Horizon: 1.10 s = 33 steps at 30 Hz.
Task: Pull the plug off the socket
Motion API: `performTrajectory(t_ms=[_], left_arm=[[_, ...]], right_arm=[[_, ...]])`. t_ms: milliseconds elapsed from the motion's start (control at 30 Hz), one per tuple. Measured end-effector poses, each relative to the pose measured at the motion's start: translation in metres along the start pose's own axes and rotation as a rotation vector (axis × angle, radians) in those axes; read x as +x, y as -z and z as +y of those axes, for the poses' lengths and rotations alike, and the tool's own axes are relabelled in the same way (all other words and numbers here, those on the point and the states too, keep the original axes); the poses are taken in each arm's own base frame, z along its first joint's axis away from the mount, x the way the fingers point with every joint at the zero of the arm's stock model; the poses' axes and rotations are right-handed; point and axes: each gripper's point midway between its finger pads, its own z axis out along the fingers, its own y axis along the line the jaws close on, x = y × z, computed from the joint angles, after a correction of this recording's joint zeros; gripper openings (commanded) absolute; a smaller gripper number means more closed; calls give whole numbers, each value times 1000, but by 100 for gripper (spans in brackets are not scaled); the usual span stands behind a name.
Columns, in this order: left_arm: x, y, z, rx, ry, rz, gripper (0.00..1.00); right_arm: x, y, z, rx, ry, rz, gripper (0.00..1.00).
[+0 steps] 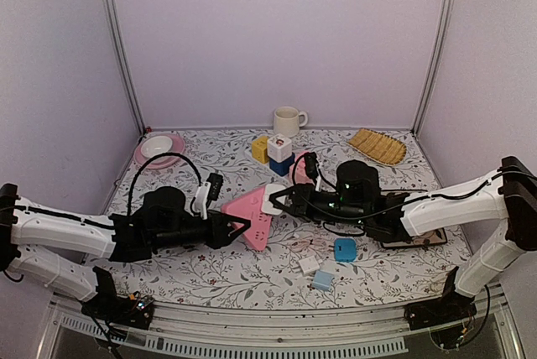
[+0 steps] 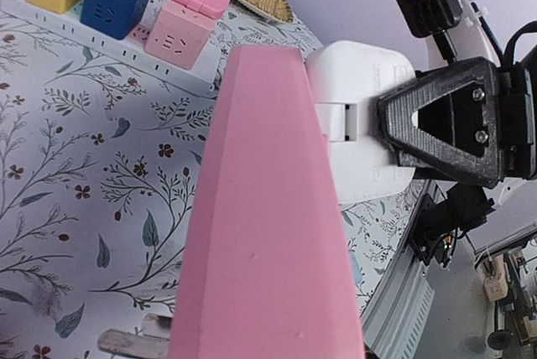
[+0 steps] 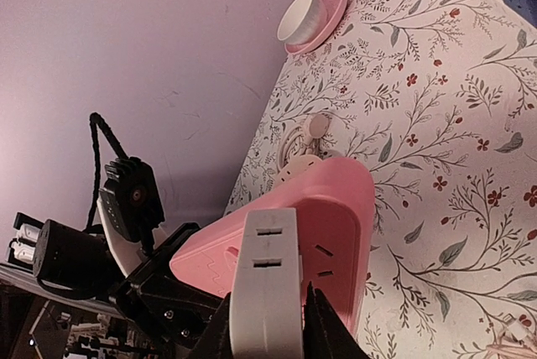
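top external, location: the pink socket [image 1: 250, 218] is found at mid-scene over the table [image 1: 210, 271], between the two arms; the white plug [image 1: 272, 200] is seated on its upper right face.
top external, left fingers: the left fingers [image 1: 233, 226] are seen clamped on the socket's near left end.
top external, right fingers: the right fingers [image 1: 285, 195] are closed on the plug from the right; this arm is the nearer to the plug.
left wrist, axis: the plug is seen projecting sideways from the socket's right flank, toward the right arm; one black finger is laid flat against its face.
left wrist, own fingers: largely hidden by the socket.
right wrist, grip: the plug is held directly between the fingers, one pressed to each side, its long axis running out along them.
right wrist, appearance: plug white and boxy, two short dark slots on its edge; socket pink and wedge-shaped, with slot openings.
judgement: the pull is judged to run away from the socket face, toward the right arm, with the left arm bracing.
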Motion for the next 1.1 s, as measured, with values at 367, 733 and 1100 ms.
performTrajectory(t_ms=[367, 733, 1100], left_arm=[[-3, 0, 2, -24, 4, -25, 0], [-12, 2, 1, 58, 78, -37, 0], [-14, 7, -3, 134, 91, -40, 0]], right_arm=[[0, 1, -1, -13, -14, 0, 4], [-3, 3, 10, -80, 63, 9, 3], [-1, 5, 21, -142, 136, 39, 4]])
